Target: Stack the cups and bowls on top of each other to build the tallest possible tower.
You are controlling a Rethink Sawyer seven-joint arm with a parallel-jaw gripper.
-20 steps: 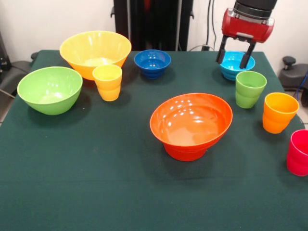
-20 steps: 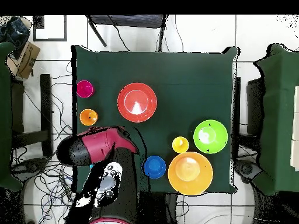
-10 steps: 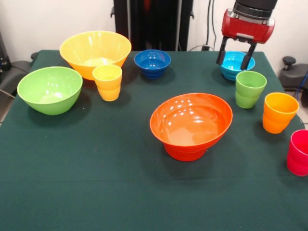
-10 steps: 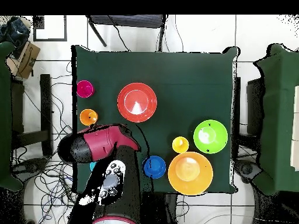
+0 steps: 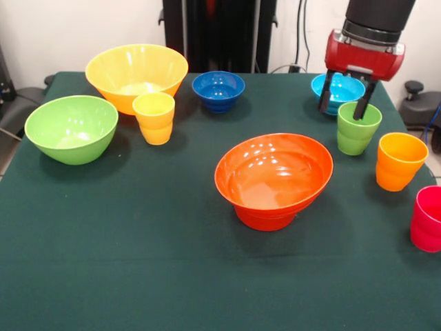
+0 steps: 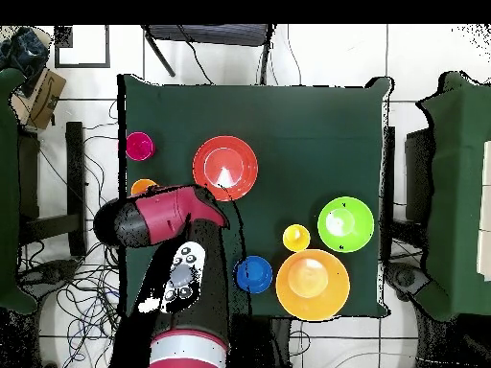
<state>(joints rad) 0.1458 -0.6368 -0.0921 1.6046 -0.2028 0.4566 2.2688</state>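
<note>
Working across the front view from its left edge, I see the large green bowl (image 5: 71, 128) and the large yellow bowl (image 5: 136, 76) well apart from my hand (image 5: 344, 106), with the yellow cup (image 5: 154, 118) just in front of the yellow bowl and the dark blue bowl (image 5: 218, 90) further along, nearer the hand but not close. The tower (image 5: 273, 181), a wide orange bowl sitting tilted on a smaller orange one, stands on the tabletop (image 5: 138, 234) below and to the left of the hand, toward the camera. The hand hangs open, its two black fingers spread, one finger in front of the light blue bowl (image 5: 337, 92) and the other in front of the green cup (image 5: 357, 128) and above it. Past the hand to the right sit the orange-yellow cup (image 5: 400, 161) and the pink-red cup (image 5: 427, 218), both near. I judge all these pieces light, stiff and slick, being glossy plastic, so a squeeze across a smooth outer wall could slip. For the green cup I would pinch the rim wall, one finger inside and one outside, or clamp across the ridged lower half. The tilted top bowl looks an unsteady seat for anything I add.
</note>
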